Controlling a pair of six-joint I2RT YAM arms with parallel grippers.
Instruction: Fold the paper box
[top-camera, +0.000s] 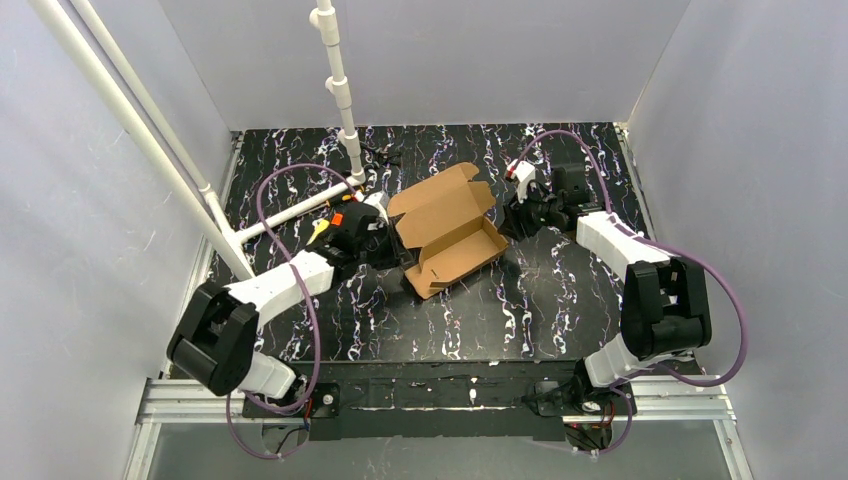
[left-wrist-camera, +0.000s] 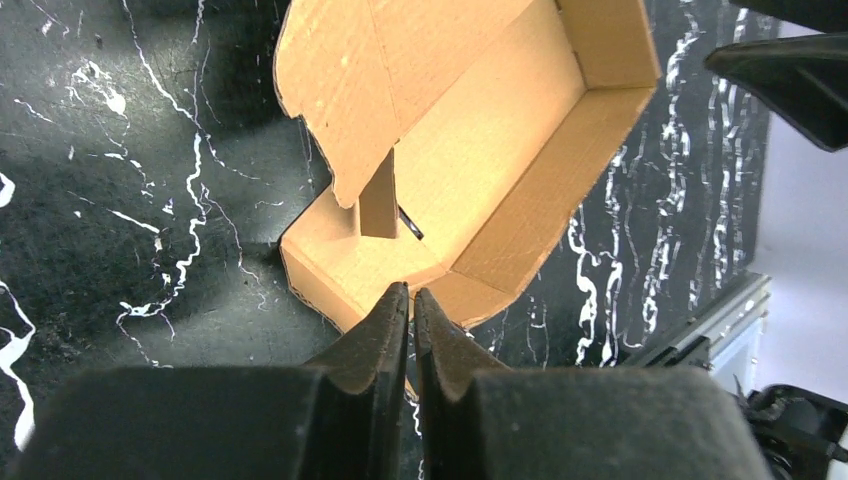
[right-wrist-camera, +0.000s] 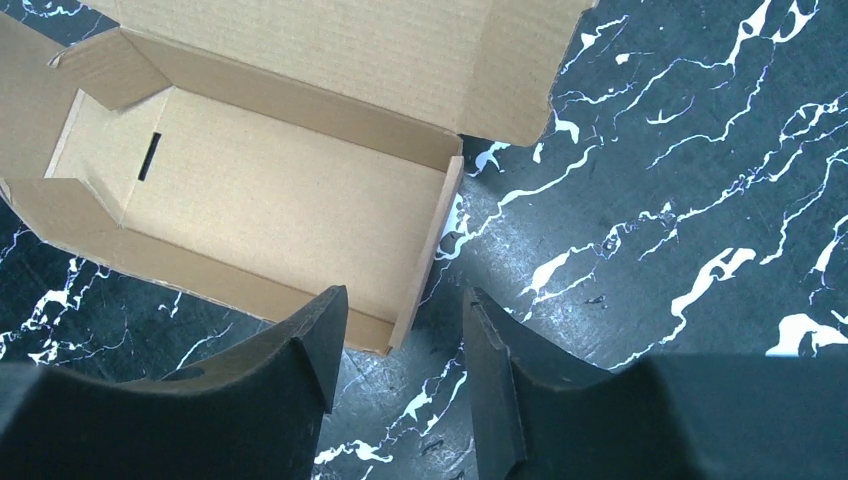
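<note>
Top view: fixed high behind the robot, tilted down and forward, far enough off to take in the whole table (top-camera: 520, 320).
Left wrist view: rides the left wrist, looks along the left gripper (left-wrist-camera: 412, 293), very near the box (left-wrist-camera: 500, 180) at its left end.
Right wrist view: rides the right wrist, looks down past the right gripper (right-wrist-camera: 403, 292), close over the box's right end.
Shared: all three see box and table. Both wrist views look into the tray from opposite ends, each showing its floor slot (right-wrist-camera: 150, 157).

The surface (top-camera: 480, 320) is black with white marbled veining. The paper box (top-camera: 447, 232) rests on it near centre, lid open. A white pipe (top-camera: 295, 207) lies at 10 o'clock.
</note>
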